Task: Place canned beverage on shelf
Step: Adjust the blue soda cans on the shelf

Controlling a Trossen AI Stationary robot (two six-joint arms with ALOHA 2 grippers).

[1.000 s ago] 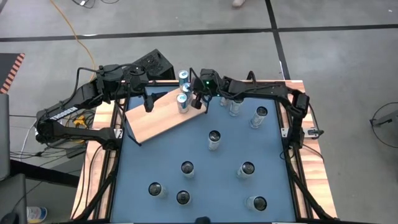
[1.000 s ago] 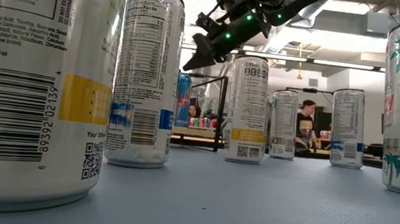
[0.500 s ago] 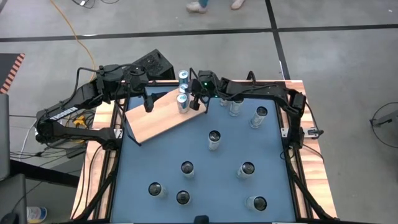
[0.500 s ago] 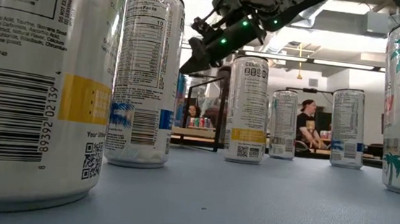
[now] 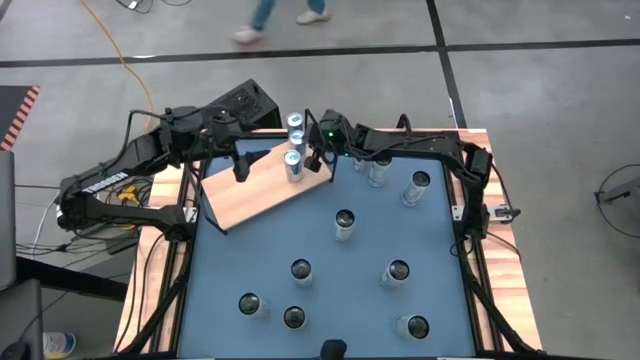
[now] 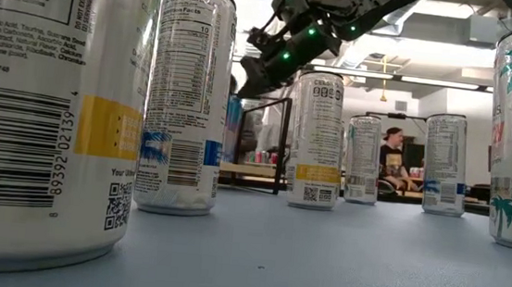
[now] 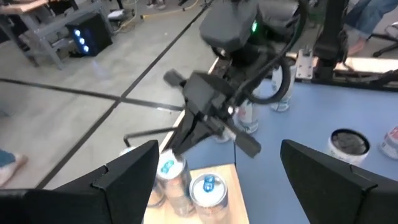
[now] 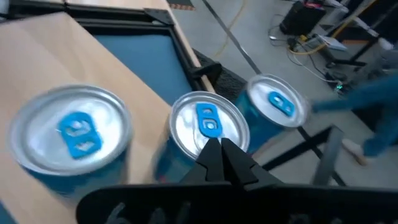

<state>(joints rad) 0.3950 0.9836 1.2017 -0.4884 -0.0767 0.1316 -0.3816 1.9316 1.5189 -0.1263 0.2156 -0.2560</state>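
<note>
High view: the shelf (image 5: 262, 188) is lying tilted at the table's (image 5: 330, 300) 11 o'clock corner, carrying 3 cans (image 5: 294, 165) at its 1 o'clock end. The right gripper (image 5: 316, 160), fingers clenched on nothing, is hovering just beside those cans at 3 o'clock. The left gripper (image 5: 238, 165), jaws released and holding nothing, is hanging over the shelf's 10 o'clock edge.
</note>
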